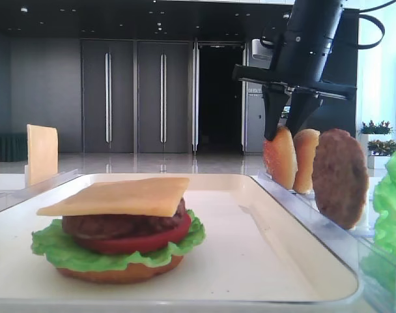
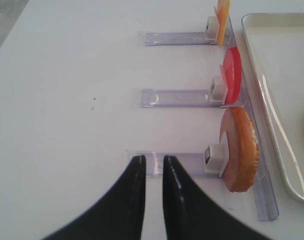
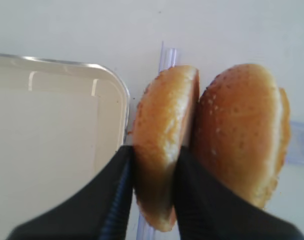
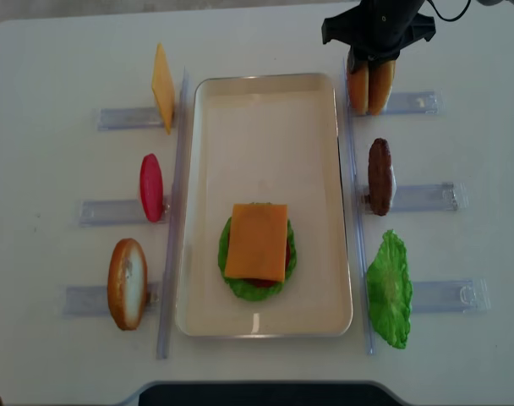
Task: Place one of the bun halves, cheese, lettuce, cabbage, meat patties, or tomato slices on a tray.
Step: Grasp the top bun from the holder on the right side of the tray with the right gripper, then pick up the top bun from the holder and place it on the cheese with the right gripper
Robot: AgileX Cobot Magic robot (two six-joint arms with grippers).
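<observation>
right gripper [image 3: 152,172] clamped on the nearer of two bun halves [image 3: 164,145], which stands on edge in its rack just right of the tray [image 4: 346,203], domed crust toward the tray. crust golden brown, pale speckles, lighter rim. left gripper [image 2: 151,167] holds nothing, jaws slightly apart.
</observation>
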